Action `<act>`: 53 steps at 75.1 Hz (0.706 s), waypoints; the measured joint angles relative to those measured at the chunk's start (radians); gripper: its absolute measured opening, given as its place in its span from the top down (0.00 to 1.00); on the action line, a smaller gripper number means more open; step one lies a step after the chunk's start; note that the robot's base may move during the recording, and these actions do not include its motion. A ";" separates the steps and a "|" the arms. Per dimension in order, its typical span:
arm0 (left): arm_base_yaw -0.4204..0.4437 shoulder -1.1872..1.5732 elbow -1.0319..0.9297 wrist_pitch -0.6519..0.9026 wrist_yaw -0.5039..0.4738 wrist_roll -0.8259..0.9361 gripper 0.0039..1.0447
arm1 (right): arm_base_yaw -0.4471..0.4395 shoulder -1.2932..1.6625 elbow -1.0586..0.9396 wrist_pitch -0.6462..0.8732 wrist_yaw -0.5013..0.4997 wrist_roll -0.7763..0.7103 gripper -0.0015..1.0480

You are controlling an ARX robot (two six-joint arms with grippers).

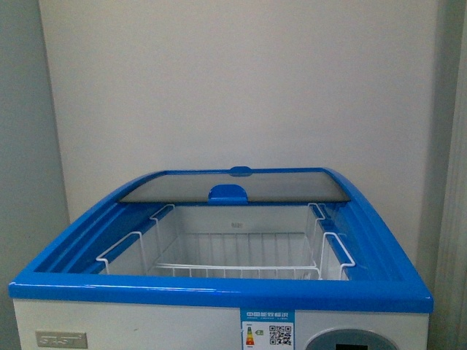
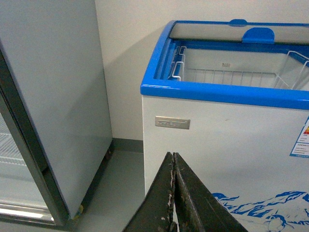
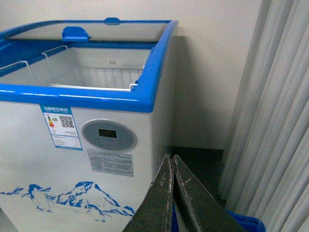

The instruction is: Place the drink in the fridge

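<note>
Front view: plain white wall behind the fridge; glass lid slid back, wire basket seen empty, no drink in sight. Left wrist view: left gripper jaws pressed together, grey cabinet beside fridge. Right wrist view: right gripper jaws closed, curtain nearby. Drink judged not yet fetched; locating it is called for.

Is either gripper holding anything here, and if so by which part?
Nothing is held. The left gripper and right gripper are both shut with nothing between their fingers, and no drink shows in any view.
</note>
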 joint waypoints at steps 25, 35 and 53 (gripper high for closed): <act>0.000 0.000 0.000 0.000 0.000 -0.003 0.96 | 0.000 -0.025 -0.019 0.002 0.000 -0.001 0.65; 0.000 0.000 0.000 0.000 0.000 -0.002 0.68 | 0.000 -0.025 -0.019 0.002 0.000 -0.001 0.40; 0.000 0.000 0.000 0.000 0.000 -0.002 0.26 | 0.000 -0.025 -0.019 0.002 0.000 -0.001 0.07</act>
